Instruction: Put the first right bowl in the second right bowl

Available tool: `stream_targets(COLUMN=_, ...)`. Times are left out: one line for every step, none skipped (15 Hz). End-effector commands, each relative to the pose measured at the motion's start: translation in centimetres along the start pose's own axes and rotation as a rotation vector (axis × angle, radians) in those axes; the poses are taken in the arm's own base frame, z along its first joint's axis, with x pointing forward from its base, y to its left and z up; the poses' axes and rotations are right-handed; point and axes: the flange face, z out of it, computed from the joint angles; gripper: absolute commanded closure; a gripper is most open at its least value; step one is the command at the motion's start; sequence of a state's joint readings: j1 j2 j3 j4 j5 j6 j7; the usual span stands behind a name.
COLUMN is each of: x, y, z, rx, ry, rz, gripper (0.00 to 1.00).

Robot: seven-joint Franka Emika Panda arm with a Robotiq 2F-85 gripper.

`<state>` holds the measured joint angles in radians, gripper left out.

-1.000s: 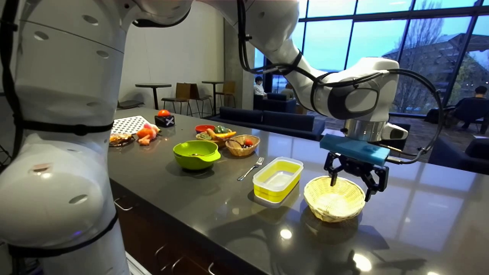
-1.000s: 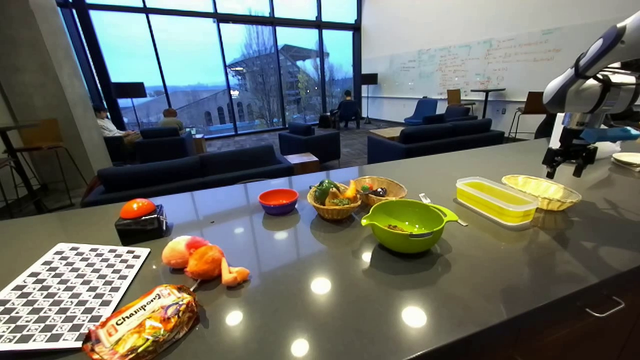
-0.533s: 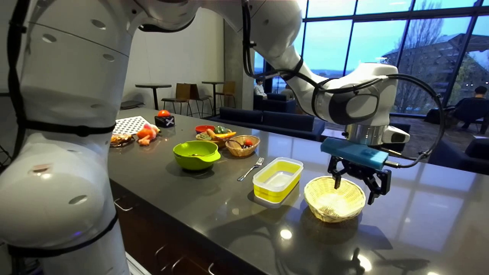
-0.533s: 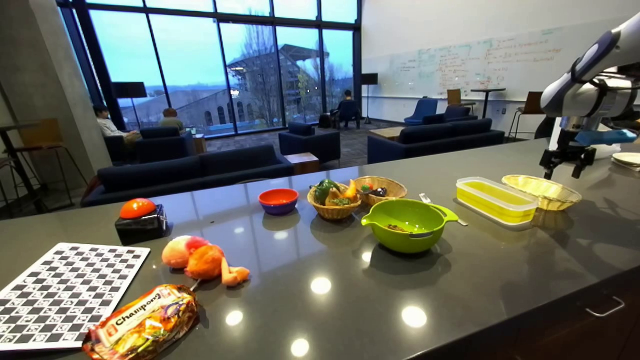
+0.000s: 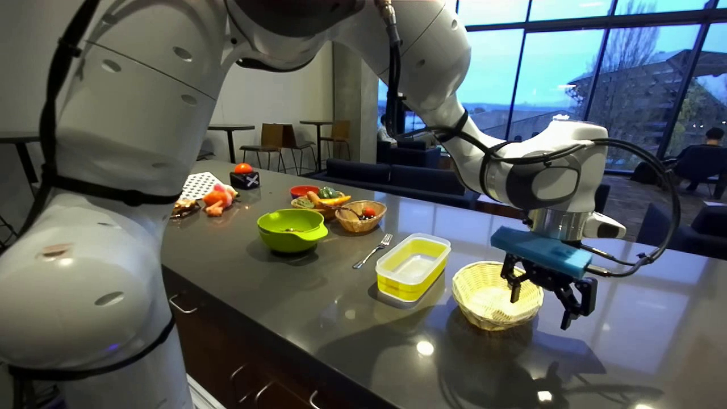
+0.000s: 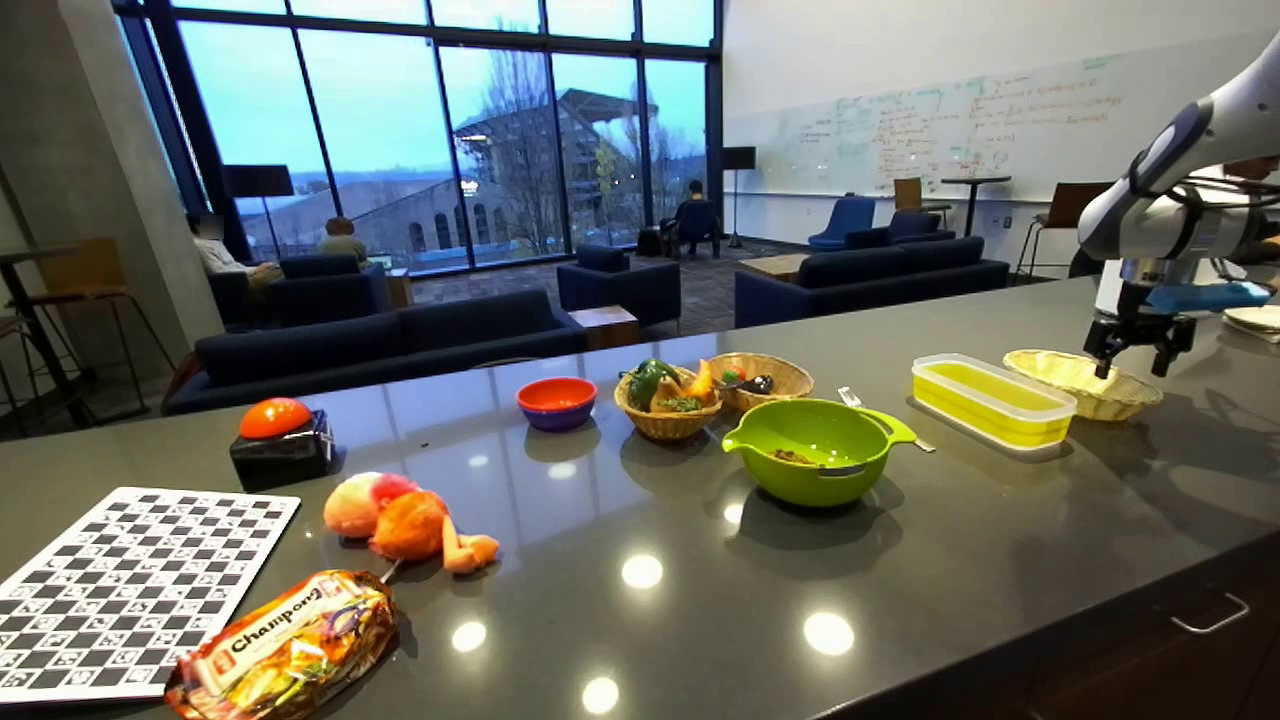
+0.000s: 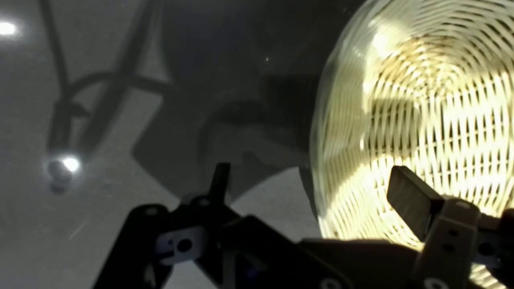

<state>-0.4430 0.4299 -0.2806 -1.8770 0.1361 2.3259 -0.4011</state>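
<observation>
basket (image 5: 487,305) sits just beside the yellow tub (image 5: 396,287); woven, so probably light and springy; i'd pinch its rim farthest from the tub, where the gripper (image 5: 539,314) hangs empty, fingers spread.

Below gripper (image 5: 540,309): dark glossy counter (image 5: 329,307), round light reflections (image 5: 425,347) on it. Beyond and higher than gripper: tall black-framed windows (image 5: 551,68), bluish daylight (image 6: 370,100), bare tree (image 5: 630,85) and building (image 6: 390,220) outside. Off to one side, well apart from gripper: navy sofa (image 5: 420,180), round table (image 5: 230,126), wooden chair (image 5: 271,136), pale wall (image 5: 272,96), concrete column (image 5: 349,125). Also behind gripper: written-on whiteboard (image 6: 970,130). Farther off: blue chair (image 6: 846,220), floor lamp (image 6: 738,158), dark grey floor (image 6: 485,286).
</observation>
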Motion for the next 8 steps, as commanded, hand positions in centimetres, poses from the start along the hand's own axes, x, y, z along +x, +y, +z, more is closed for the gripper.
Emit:
stream_targets(x=1.08, y=1.42, z=0.51, rx=-0.013, ry=-0.004, rz=0.023, gripper=0.0)
stream_targets(x=1.24, y=1.62, z=0.61, rx=-0.013, ry=-0.002, rz=0.026, gripper=0.25)
stream_targets(x=1.38, y=1.79, z=0.66, rx=-0.015, ry=0.0, rz=0.026, gripper=0.27)
stream_targets(x=1.51, y=1.91, z=0.65, rx=-0.016, ry=0.002, rz=0.027, gripper=0.32)
stream_targets(x=1.64, y=2.02, z=0.64, rx=-0.018, ry=0.004, rz=0.027, gripper=0.39)
stream_targets(x=1.76, y=2.11, z=0.57, rx=-0.02, ry=0.006, rz=0.028, gripper=0.48)
stream_targets(x=1.85, y=2.17, z=0.51, rx=-0.021, ry=0.008, rz=0.028, gripper=0.56)
stream_targets(x=1.96, y=2.19, z=0.5, rx=-0.019, ry=0.01, rz=0.028, gripper=0.65)
